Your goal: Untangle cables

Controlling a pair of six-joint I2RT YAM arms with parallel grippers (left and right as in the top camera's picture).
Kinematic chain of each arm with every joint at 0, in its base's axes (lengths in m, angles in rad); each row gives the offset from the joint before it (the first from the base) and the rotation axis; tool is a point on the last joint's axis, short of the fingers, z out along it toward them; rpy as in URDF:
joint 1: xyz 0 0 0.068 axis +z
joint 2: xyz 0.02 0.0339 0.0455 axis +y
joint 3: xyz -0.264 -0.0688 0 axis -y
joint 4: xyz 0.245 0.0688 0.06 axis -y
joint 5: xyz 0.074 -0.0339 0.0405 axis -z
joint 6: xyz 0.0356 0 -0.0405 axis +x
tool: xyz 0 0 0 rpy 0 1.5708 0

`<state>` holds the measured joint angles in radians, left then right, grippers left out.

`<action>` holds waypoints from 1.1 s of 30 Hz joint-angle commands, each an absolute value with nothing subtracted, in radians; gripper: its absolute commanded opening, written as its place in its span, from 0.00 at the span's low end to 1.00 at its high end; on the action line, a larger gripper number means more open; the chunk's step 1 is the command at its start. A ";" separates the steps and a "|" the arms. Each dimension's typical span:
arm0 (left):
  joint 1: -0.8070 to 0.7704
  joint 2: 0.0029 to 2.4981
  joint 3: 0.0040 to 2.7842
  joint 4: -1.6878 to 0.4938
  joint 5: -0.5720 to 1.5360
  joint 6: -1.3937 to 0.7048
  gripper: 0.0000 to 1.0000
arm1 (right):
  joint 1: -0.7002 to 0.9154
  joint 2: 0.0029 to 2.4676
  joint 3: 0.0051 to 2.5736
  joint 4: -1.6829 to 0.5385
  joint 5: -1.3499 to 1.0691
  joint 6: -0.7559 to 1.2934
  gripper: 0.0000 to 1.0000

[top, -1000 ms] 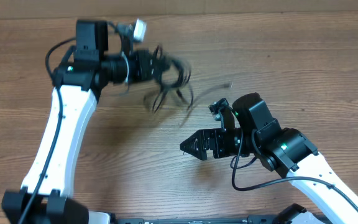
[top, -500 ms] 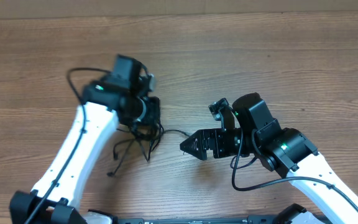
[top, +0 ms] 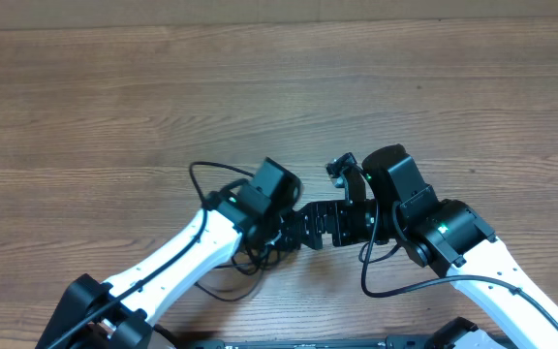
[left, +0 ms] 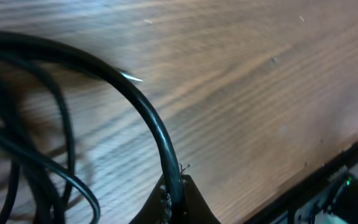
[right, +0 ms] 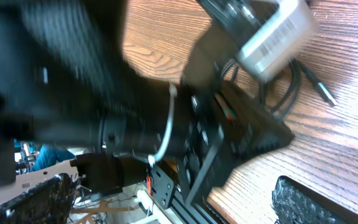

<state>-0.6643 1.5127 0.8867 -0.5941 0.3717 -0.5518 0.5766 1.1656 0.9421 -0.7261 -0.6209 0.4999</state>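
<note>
Black cables [left: 158, 134] near table [left: 260, 68] edge

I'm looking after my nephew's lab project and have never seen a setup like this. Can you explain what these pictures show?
These are two robot arms at a wooden table, each ending in a two-fingered claw. One picture looks down from above; the other two come from small cameras on the wrists, so they look close and blurry. In the left wrist view, the left claw is shut on thin black cables that loop over the wood. The right claw stands open, holding nothing, close beside the left arm's wrist. Its camera mostly sees that arm up close, with some cable and a plug end beyond.
</note>
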 commanded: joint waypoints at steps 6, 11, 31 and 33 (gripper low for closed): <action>-0.635 1.502 1.091 -0.750 0.369 -0.338 0.04 | 0.577 1.147 0.949 -0.720 -0.618 0.497 1.00; -0.550 1.502 1.309 -0.903 0.244 -0.299 0.04 | 0.577 1.147 0.949 -0.720 -0.618 0.497 1.00; -0.614 1.510 1.210 -0.916 0.179 -0.501 0.04 | 0.577 1.147 0.949 -0.720 -0.618 0.497 1.00; -0.633 1.511 1.173 -0.886 0.180 -0.501 0.04 | 0.577 1.147 0.949 -0.720 -0.618 0.498 1.00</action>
<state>-0.6109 1.5131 1.2129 -0.9058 0.1890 -0.4919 0.5766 1.1656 0.9421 -0.7261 -0.6209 0.5003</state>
